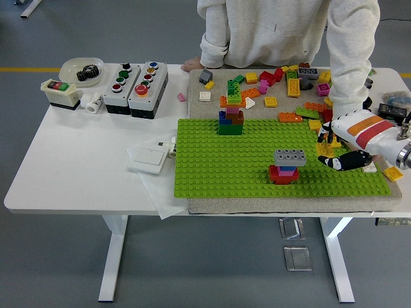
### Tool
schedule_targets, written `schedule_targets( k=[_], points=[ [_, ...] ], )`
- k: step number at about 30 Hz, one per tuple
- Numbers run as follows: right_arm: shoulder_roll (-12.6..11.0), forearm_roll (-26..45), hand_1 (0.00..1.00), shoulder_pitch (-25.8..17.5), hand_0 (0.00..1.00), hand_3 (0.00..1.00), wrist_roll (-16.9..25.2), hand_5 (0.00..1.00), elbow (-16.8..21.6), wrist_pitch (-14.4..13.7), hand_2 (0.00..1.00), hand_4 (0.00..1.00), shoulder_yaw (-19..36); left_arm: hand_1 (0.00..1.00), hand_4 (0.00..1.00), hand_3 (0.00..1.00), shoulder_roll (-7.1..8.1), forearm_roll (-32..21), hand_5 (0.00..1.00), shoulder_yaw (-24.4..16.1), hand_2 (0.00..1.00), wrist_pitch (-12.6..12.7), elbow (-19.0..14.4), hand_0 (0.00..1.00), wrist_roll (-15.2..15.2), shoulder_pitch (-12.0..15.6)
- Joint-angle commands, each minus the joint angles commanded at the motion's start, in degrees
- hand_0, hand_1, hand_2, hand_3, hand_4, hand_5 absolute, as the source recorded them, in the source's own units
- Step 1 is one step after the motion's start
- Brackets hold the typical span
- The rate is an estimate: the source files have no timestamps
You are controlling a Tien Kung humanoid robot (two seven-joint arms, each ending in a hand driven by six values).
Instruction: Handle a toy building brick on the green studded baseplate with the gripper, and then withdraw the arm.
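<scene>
The green studded baseplate [225, 167] lies on a grey mat. Near its middle stands a small stack [285, 166]: a grey brick on blue, pink and red ones. A taller mixed tower [231, 112] stands at the plate's far edge. My right hand [332, 154], white with orange stripes and black fingers, hovers over the plate's right part, just right of the grey-topped stack. Its fingers are curled on a yellow brick [324, 149]. The person's sleeve [350, 58] comes down right behind my hand, which hides the person's hand.
Several loose bricks [289, 83] are scattered on the mat behind the plate. One yellow brick [393, 173] lies at the plate's right edge. Button boxes [136, 81], a switch box [59, 92], a bowl [81, 67] and a white plate switch [149, 156] sit to the left.
</scene>
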Motion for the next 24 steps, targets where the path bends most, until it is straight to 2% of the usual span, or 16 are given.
schedule_targets(
  k=[9,24],
  points=[
    [1.91,0.27,0.456,2.9,0.46,0.501,-0.6,0.378,0.59,1.1,0.514,0.642,-2.77,0.727,0.587,0.561,0.38,-0.35,0.613,0.33,0.647,-0.12,0.0,0.78,0.17,0.03],
    [4.36,-0.66,0.459,4.96,0.453,0.502,-0.16,0.4,-1.92,1.13,0.516,0.668,-6.04,0.724,0.588,0.561,0.58,-0.63,0.613,0.95,0.646,-0.26,0.0,0.784,0.33,0.12]
  ],
)
